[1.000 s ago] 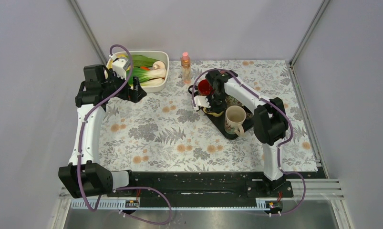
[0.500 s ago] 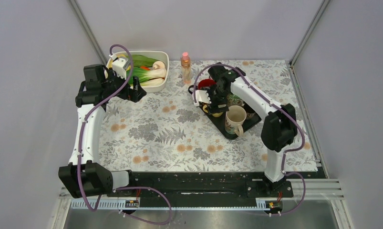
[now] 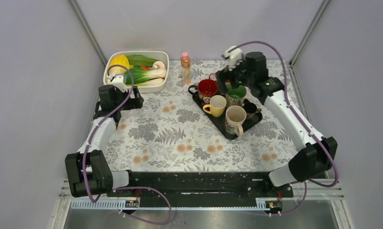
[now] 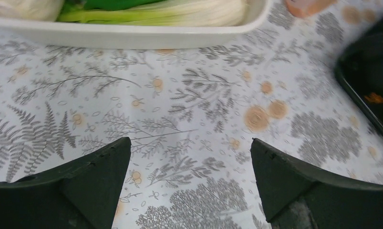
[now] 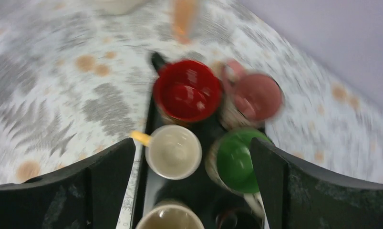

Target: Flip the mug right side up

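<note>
The cream mug with a yellow handle [image 3: 217, 105] stands mouth up on the black tray [image 3: 209, 118], handle pointing left. From above, the right wrist view looks straight into this mug [image 5: 174, 151], which is empty. My right gripper [image 3: 226, 82] hangs high over the tray's far side, open, holding nothing; in its own view the right gripper [image 5: 193, 143] has its jaws wide apart, well above the mugs. My left gripper [image 3: 138, 101] is open over the floral cloth, left of the tray. The left gripper [image 4: 189, 143] has only cloth between its jaws.
More upright mugs share the tray: red [image 3: 208, 88], green inside [image 3: 236, 94], large cream [image 3: 235, 118], small dark [image 3: 250, 109] and pink [image 5: 257, 95]. A bottle [image 3: 185, 67] stands behind the tray. A white dish of vegetables [image 3: 137, 67] sits far left.
My right gripper opened, let go of the yellow-handled mug and rose back toward the far right. The left arm drew back from the white dish toward the near left.
</note>
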`<state>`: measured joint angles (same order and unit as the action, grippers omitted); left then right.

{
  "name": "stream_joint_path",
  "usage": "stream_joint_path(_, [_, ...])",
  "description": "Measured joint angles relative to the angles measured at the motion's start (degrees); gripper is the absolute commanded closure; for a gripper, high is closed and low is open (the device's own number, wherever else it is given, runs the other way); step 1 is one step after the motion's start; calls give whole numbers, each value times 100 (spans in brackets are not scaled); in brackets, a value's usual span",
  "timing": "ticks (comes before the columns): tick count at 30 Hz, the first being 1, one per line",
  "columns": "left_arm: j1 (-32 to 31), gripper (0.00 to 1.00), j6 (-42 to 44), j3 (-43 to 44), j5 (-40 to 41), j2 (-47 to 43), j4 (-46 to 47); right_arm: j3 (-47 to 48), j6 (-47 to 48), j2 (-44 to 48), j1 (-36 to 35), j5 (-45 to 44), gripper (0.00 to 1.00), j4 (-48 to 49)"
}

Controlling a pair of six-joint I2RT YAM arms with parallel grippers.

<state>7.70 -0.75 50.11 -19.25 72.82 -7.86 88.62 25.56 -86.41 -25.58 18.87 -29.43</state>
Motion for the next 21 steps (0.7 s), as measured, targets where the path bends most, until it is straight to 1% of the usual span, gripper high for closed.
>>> stream_joint_path(1, [0, 1, -133, -181, 197, 0, 201, -295, -455, 125, 223, -236, 1, 286])
stream_joint_path(4, [0, 1, -527, -802, 811, -20, 1082, -1582, -1954, 557, 1209, -1161, 1, 1187])
stream_joint_path(6, [2, 1, -645, -1134, 1115, -59, 1558, -2476, -2605, 901, 1803, -1766, 1, 1589])
stream_joint_path(8, [2, 1, -706, -1375, 1318, -120, 1934, -3274, -2962, 1353, 2223, -2273, 1, 1827])
stream_joint_path(11, [2, 1, -776, -1705, 1482, -221, 2455, -4367, -3158, 2194, 2614, -2966, 1, 2367])
stream_joint_path(14, [0, 1, -798, -1947, 1530, -225, 2791, -5410, -3123, 2824, 2750, -3493, 1, 3333])
stream_joint_path(16, [2, 1, -815, -2131, 1545, -219, 3018, -6096, -3102, 3016, 2752, -3720, 1, 3976])
stream_joint_path(19, [0, 1, -813, -2332, 1541, -138, 3279, -6857, -3145, 3099, 2752, -3915, 1, 4588])
stream_joint_path(21, [0, 1, -811, -2479, 1539, -59, 3467, -7189, -3187, 3128, 2752, -3947, 1, 4876])
